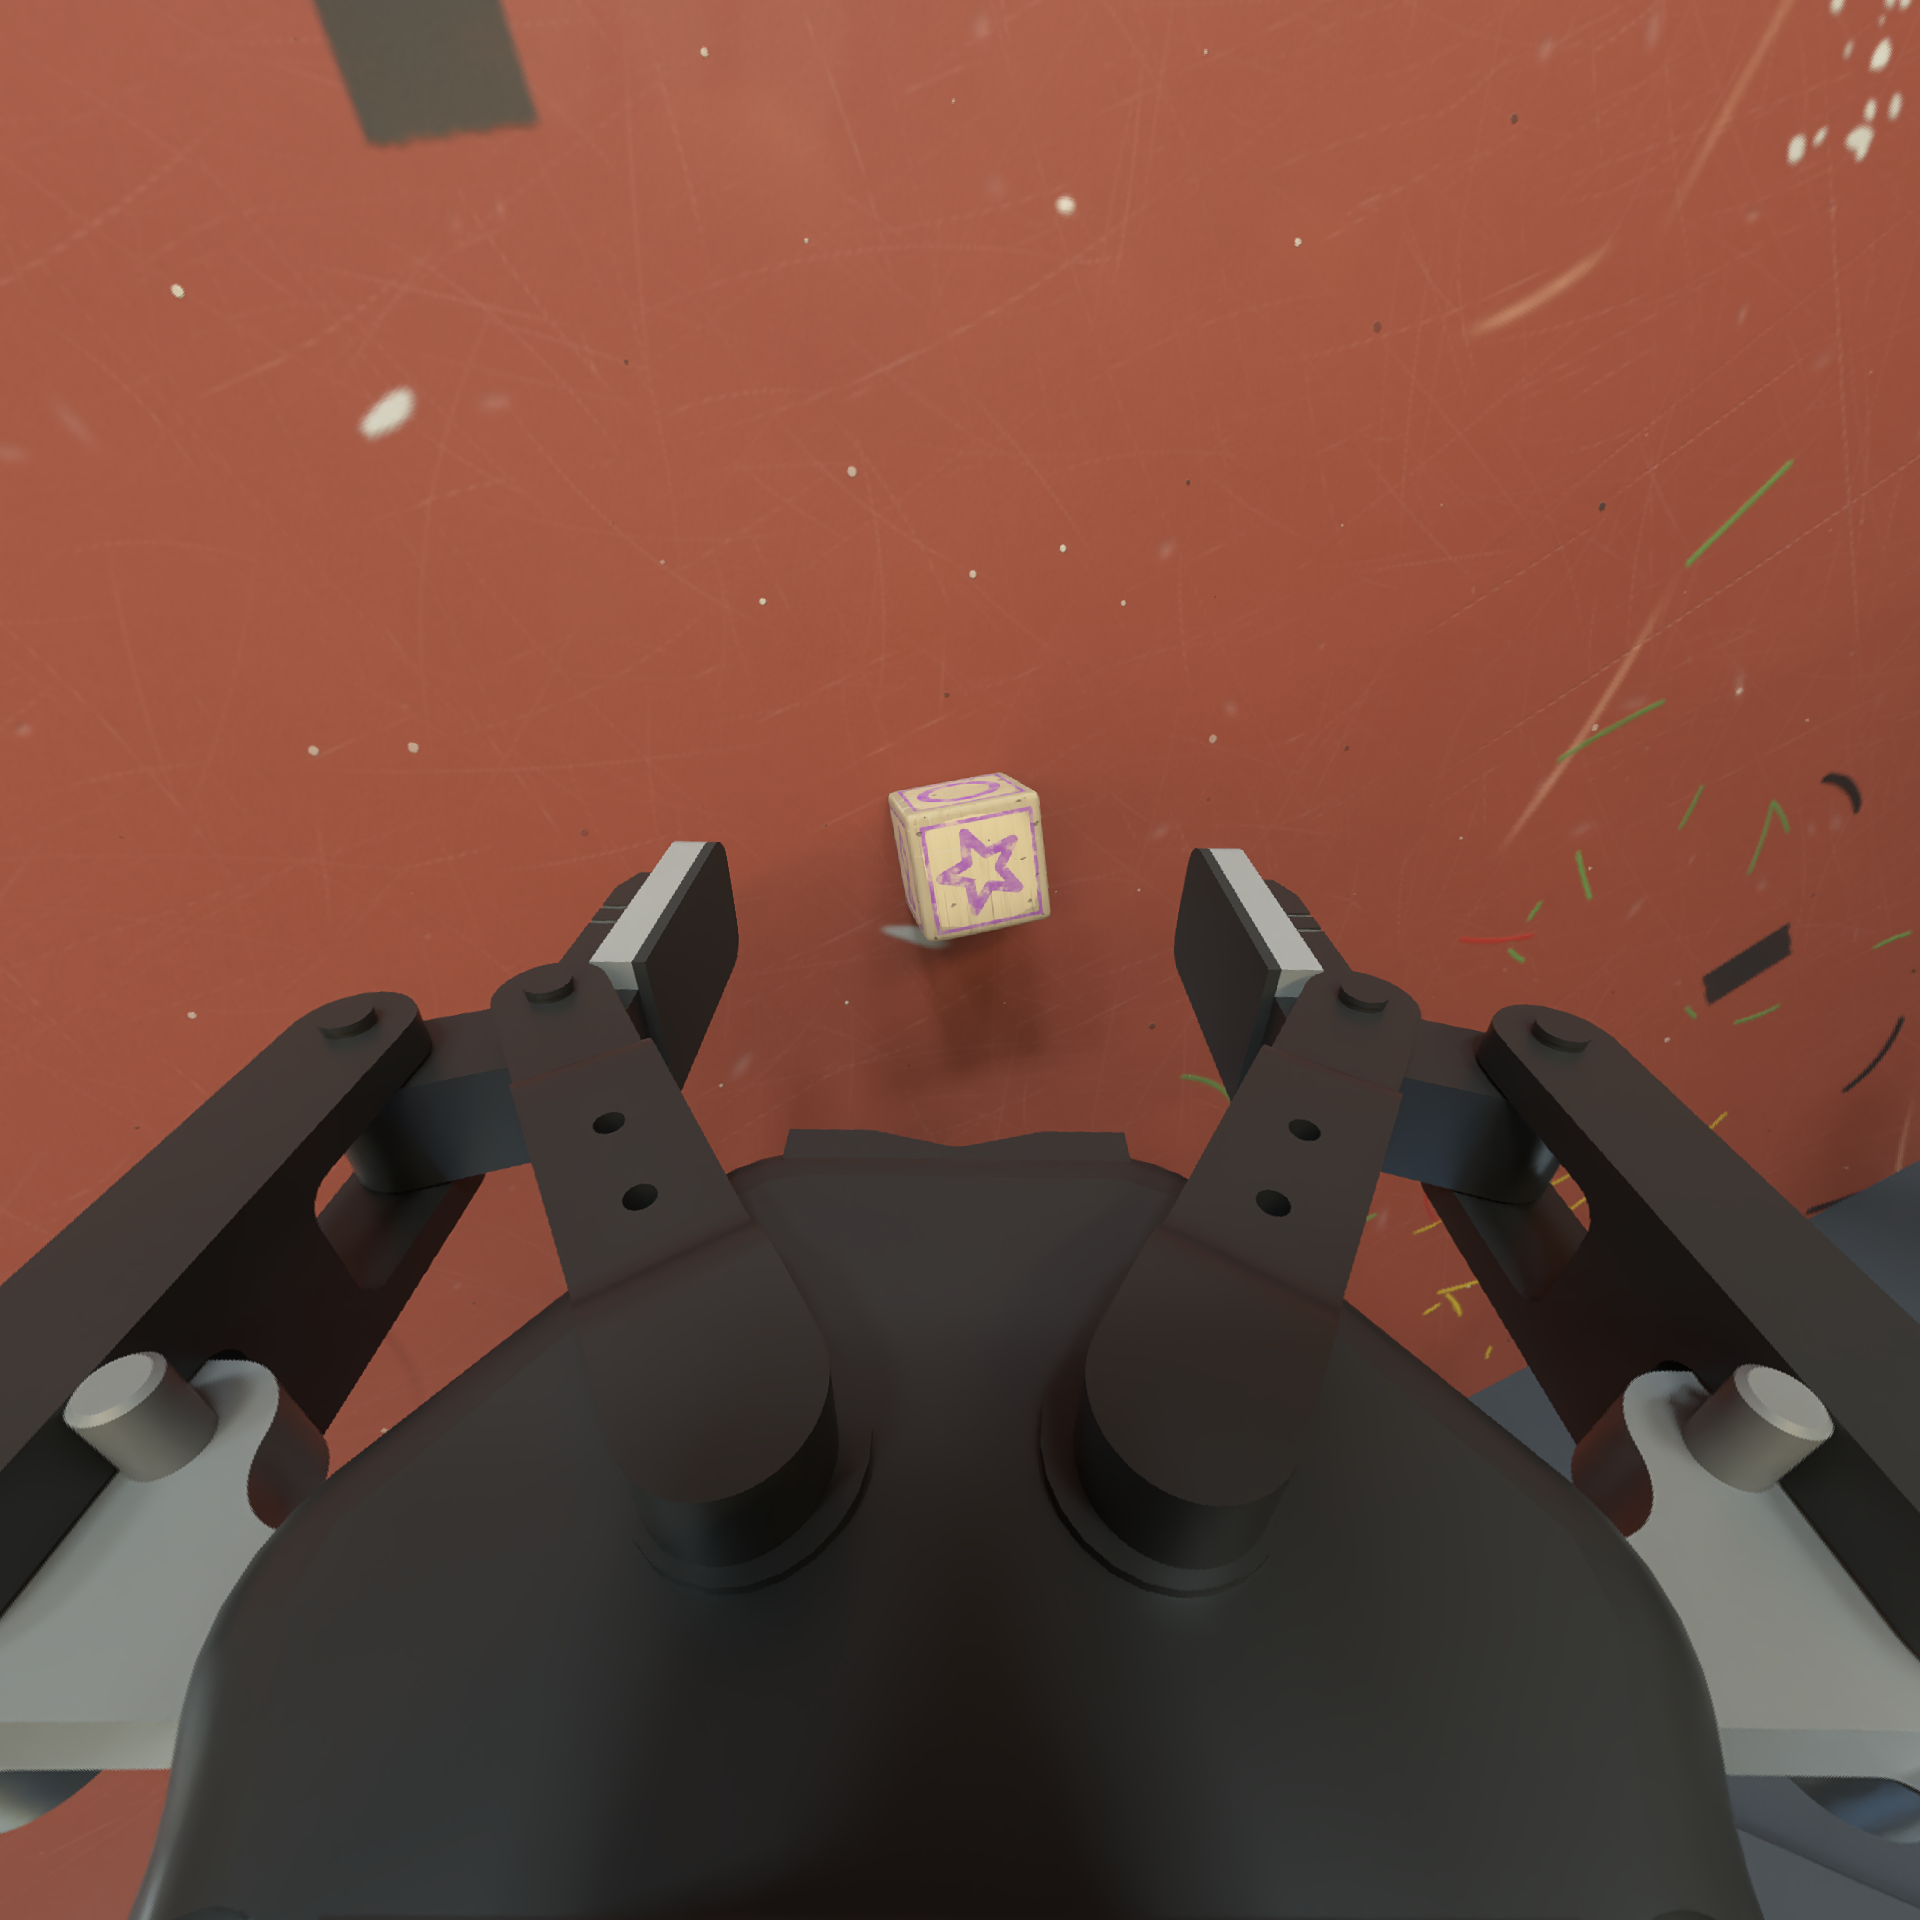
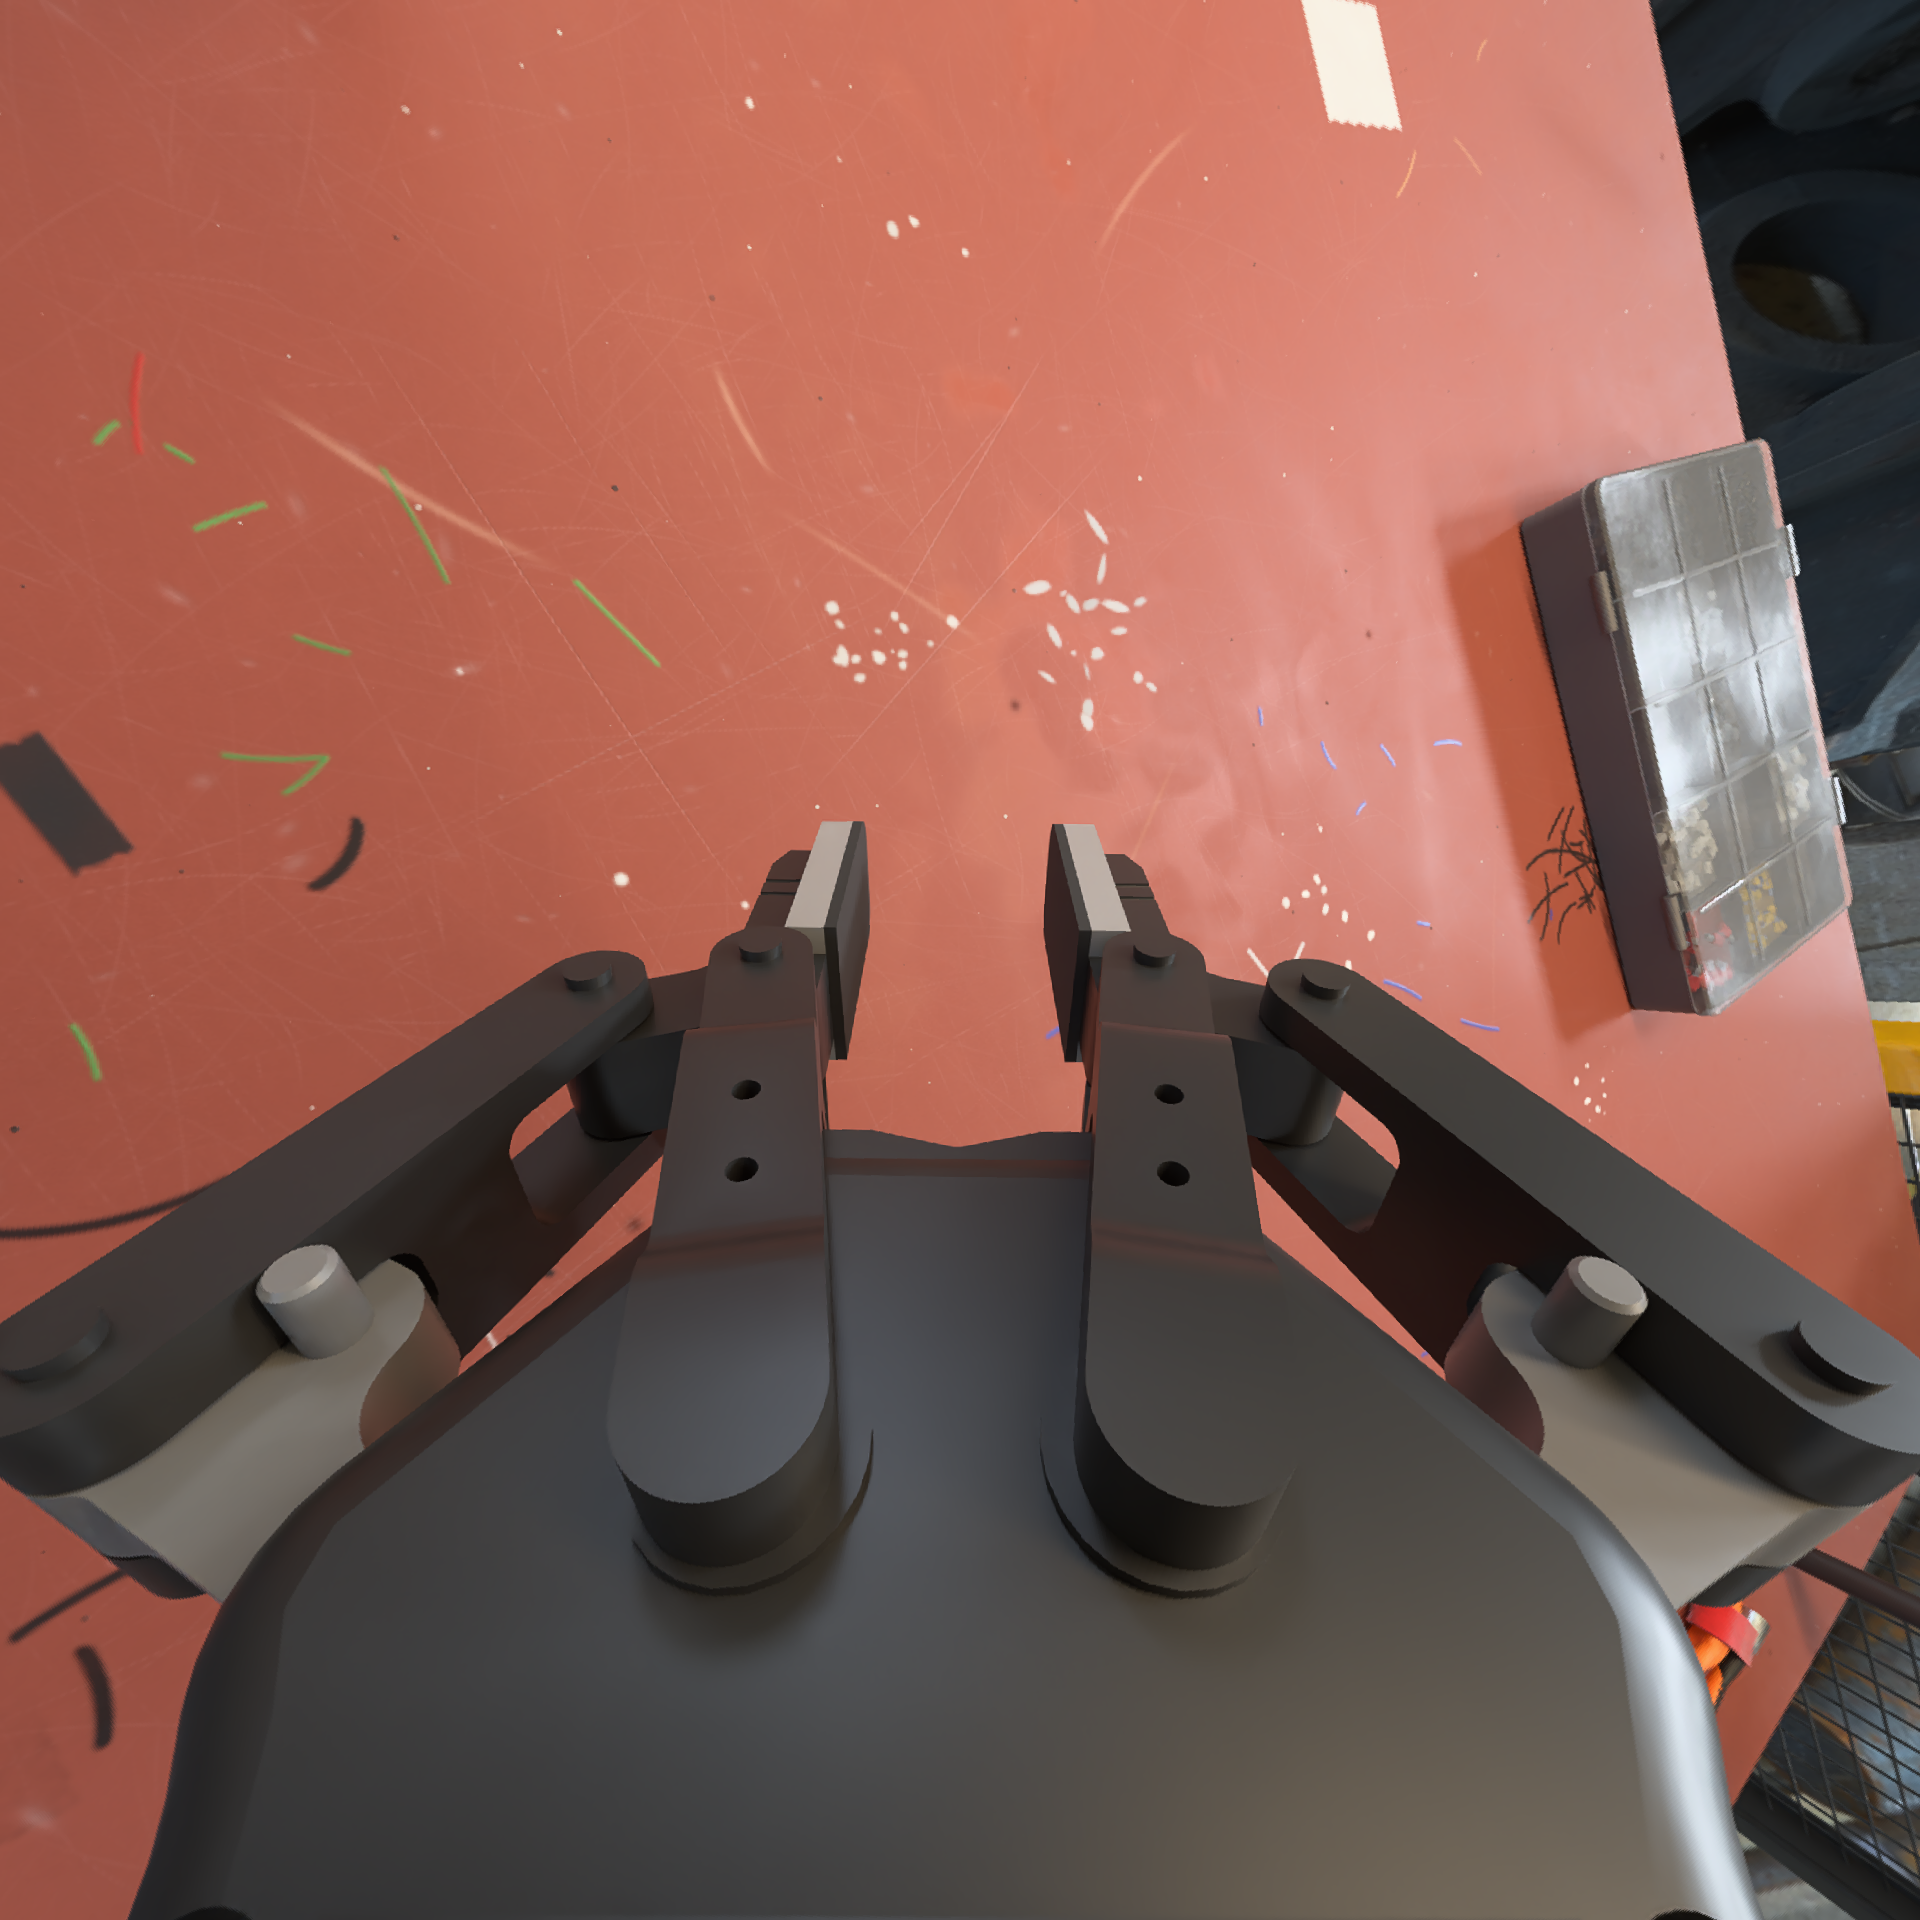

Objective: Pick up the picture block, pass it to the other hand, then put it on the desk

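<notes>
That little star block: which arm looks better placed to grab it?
Probably the left. Its end effector hangs open over the picture block, which sits on the desk between the fingers. The right end effector sees no block.

The right gripper (image 2: 956, 914) hangs over the red counter (image 2: 727, 312), jaws parted with nothing between them. A closed organizer box (image 2: 1704, 727) lies flat at the counter's right edge — clear lid, small parts in its compartments. White tape (image 2: 1351, 62) sits near the far edge, black tape (image 2: 62, 805) toward the left.
</notes>
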You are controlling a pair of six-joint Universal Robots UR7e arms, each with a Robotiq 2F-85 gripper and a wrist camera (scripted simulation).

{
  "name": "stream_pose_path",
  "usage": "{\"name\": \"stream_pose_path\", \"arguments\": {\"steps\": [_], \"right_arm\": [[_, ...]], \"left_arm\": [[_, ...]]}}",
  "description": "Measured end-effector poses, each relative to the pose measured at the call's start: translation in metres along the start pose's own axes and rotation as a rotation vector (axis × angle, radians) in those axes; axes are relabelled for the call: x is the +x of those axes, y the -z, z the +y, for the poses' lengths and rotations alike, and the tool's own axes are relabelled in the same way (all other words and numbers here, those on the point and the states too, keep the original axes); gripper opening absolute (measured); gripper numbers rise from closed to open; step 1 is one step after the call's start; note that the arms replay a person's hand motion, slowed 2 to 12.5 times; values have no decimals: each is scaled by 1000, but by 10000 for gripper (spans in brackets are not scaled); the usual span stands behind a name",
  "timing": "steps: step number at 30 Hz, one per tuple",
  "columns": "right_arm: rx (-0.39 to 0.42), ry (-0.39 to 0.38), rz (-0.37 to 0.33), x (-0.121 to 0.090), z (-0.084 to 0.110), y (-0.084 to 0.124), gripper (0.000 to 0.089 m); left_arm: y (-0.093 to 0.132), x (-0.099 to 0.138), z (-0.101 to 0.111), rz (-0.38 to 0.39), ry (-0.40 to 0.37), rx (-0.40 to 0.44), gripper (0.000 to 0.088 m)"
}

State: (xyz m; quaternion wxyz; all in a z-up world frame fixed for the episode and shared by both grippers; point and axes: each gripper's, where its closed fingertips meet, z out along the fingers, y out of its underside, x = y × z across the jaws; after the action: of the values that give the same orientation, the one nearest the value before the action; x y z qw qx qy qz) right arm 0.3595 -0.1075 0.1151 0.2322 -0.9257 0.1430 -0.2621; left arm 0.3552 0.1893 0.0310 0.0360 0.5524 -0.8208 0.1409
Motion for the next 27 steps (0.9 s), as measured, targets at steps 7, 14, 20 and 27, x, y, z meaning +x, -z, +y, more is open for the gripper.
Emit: {"name": "stream_pose_path", "arguments": {"steps": [7, 14, 20, 27], "right_arm": [[26, 1, -5, 0, 0, 2, 305], [42, 4, -6, 0, 1, 3, 303], [51, 10, -8, -1, 2, 4, 303], [59, 17, -9, -2, 1, 4, 303]], "left_arm": [[0, 1, 1, -3, 29, 10, 748], [-1, 0, 2, -9, 64, 9, 748], [-3, 0, 4, -8, 101, 3, 748], [-8, 1, 6, 3, 140, -14, 748]]}}
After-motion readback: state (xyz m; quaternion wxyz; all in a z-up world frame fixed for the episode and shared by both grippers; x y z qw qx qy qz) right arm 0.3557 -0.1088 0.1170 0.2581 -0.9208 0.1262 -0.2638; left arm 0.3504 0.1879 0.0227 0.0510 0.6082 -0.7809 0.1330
